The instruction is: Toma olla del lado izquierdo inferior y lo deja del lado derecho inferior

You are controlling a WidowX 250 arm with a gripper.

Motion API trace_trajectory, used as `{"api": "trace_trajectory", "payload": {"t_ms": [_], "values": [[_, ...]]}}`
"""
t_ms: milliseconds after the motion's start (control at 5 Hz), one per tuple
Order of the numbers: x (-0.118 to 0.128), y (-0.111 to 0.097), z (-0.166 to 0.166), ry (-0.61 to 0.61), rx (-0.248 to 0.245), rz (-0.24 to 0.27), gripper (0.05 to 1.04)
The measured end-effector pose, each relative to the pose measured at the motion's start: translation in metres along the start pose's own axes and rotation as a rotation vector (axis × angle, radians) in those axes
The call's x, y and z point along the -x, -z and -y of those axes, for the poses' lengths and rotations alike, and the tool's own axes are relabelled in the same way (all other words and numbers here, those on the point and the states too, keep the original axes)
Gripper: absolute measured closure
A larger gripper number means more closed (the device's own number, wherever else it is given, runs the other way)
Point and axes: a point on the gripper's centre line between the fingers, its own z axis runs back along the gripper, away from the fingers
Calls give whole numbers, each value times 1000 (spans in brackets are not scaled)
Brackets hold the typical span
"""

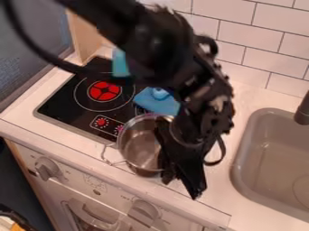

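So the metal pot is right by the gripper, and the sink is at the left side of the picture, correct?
Not quite: the camera view shows the sink at the right side of the picture. The metal pot is right by the gripper.

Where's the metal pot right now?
The metal pot is left of and below the camera view's centre, by the near right corner of the stovetop, beside the gripper.
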Motion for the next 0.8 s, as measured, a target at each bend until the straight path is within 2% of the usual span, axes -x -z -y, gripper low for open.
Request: {"api": "trace_trajectory", "payload": {"t_ms": [400,600,800], "values": [[-16,10,-6,-25,-7,8,968],[-16,12,-7,-33,12,-12,785],[-12,12,-6,-33,31,-33,496]]}}
